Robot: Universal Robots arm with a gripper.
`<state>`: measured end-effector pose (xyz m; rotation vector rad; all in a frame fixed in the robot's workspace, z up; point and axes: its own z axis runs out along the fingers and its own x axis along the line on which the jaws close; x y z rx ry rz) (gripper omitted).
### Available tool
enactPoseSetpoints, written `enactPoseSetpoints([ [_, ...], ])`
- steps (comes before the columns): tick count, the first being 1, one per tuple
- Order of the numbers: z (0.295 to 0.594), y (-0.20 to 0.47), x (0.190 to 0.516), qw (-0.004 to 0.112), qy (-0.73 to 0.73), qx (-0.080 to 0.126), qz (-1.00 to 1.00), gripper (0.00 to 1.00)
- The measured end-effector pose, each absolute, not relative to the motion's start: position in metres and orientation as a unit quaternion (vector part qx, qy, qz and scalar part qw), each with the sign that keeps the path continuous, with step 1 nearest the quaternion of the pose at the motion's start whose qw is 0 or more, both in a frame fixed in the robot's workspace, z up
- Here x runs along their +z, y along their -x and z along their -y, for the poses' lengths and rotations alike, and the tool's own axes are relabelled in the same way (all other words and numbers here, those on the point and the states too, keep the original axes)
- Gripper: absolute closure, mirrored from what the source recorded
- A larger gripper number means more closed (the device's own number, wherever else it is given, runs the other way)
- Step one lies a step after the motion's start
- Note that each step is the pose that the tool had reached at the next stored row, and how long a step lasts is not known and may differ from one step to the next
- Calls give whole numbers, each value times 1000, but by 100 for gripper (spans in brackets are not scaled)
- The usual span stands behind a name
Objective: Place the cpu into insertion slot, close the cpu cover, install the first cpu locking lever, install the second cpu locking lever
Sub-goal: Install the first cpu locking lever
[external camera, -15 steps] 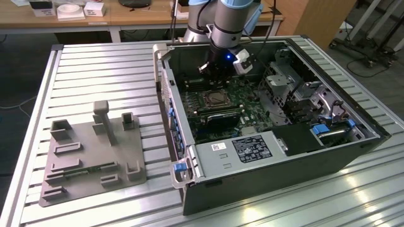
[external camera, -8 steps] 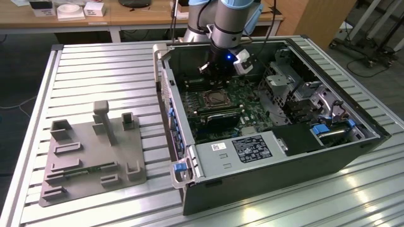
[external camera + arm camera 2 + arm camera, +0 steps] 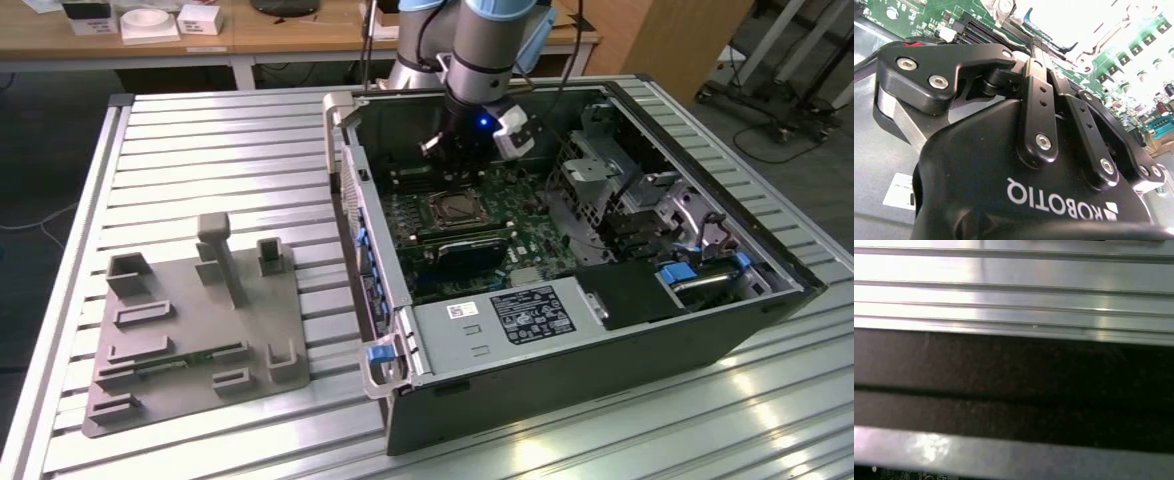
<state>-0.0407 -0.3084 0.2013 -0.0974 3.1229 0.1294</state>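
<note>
Ext. view: arm reaches down into the open PC case (image 3: 587, 300), which lies on its side on the ribbed metal table (image 3: 200, 130). Claw (image 3: 461, 165) hangs inside the case near its far wall, just above the green board (image 3: 534, 215) and just beyond the slot (image 3: 457, 209). Slot sits mid-board w/ silver rim around a dark square centre; claw is close to it, contact can't be judged. Can't make out the cpu as a separate part from here, so can't say whether it is seated.

Second wrist view: claw (image 3: 1036, 47) body and black linkages up close, fingers (image 3: 1038, 100) drawn together at the tips, clenched; nothing discernible between them. Past the tips, a bright silver metal plate, prob. the cover (image 3: 1089, 35), over green board w/ rows of small components; glare washes out detail, so open/closed can't be told.

First wrist view: dark case wall (image 3: 1014, 390) and ribbed table surface beyond.

Grey fixture plate (image 3: 187, 335) w/ upright blocks lies on the table at ext. view's left, well apart from case. Labelled grey box (image 3: 514, 315) at the case's near end.
</note>
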Motion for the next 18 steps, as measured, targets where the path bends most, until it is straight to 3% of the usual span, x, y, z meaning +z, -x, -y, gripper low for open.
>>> enactPoseSetpoints([
  [18, 307, 40, 200, 7, 31, 31, -999, 89],
])
